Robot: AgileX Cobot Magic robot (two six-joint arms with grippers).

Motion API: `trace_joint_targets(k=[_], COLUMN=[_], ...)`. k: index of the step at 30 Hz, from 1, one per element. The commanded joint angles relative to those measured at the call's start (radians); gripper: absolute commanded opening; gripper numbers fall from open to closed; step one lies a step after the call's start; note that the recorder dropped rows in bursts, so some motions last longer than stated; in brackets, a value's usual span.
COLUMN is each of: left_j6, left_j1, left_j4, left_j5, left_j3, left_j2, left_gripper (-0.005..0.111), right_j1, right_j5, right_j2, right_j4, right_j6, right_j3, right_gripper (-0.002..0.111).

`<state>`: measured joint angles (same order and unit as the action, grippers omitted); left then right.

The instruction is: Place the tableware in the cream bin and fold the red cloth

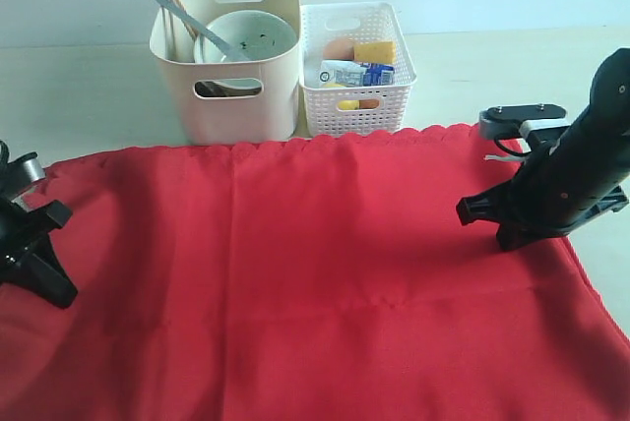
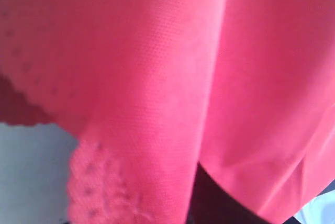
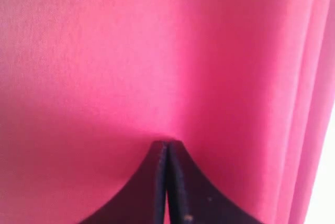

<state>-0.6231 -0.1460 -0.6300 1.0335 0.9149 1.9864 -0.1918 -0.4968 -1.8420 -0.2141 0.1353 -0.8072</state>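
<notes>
Status check, places given relative to the cream bin (image 1: 241,111).

Tableware: inside the bin I see the pale speckled bowl (image 1: 251,35), the wooden chopstick pair (image 1: 175,3) leaning at its far corner, and a grey utensil handle (image 1: 192,23) across the bowl rim. Something brown shows through the bin's front handle cut-out, possibly the plate; cup, knife and spoon are not individually identifiable. No tableware is visible outside the bin. Judgement: the tableware part looks done.

White lattice basket (image 1: 379,106) touches the bin's side and holds food items.

Red cloth (image 1: 315,273): spread nearly flat in front of the bin, scalloped far edge just short of the bin's base. No completed fold visible. Judgement: the folding is what is left.

Right gripper (image 1: 471,210): in front of the bin and off toward the basket side, over the cloth. Its wrist camera shows the fingers pressed together (image 3: 167,148) against cloth (image 3: 131,51); I cannot tell whether fabric is pinched.

Left gripper (image 1: 39,244): in front of the bin on the opposite side, at the cloth's edge. Its wrist camera shows only draped cloth (image 2: 157,77); I cannot tell its jaw state.
</notes>
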Motion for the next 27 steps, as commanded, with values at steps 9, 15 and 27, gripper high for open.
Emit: trace_joint_targets(k=[9, 15, 27], left_j6=[0.160, 0.198, 0.266], left_j1=[0.006, 0.007, 0.168], left_j4=[0.130, 0.130, 0.136], left_j5=[0.111, 0.188, 0.188], left_j3=[0.068, 0.129, 0.193], left_j2=[-0.264, -0.336, -0.380], left_gripper=[0.001, 0.001, 0.001], right_j1=[-0.005, -0.005, -0.142], right_j5=[-0.059, -0.075, -0.028], right_j2=[-0.060, -0.060, -0.060], right_j4=[-0.126, -0.220, -0.222], right_j6=[0.037, 0.110, 0.126], right_j3=[0.023, 0.023, 0.023], right_gripper=[0.002, 0.002, 0.000])
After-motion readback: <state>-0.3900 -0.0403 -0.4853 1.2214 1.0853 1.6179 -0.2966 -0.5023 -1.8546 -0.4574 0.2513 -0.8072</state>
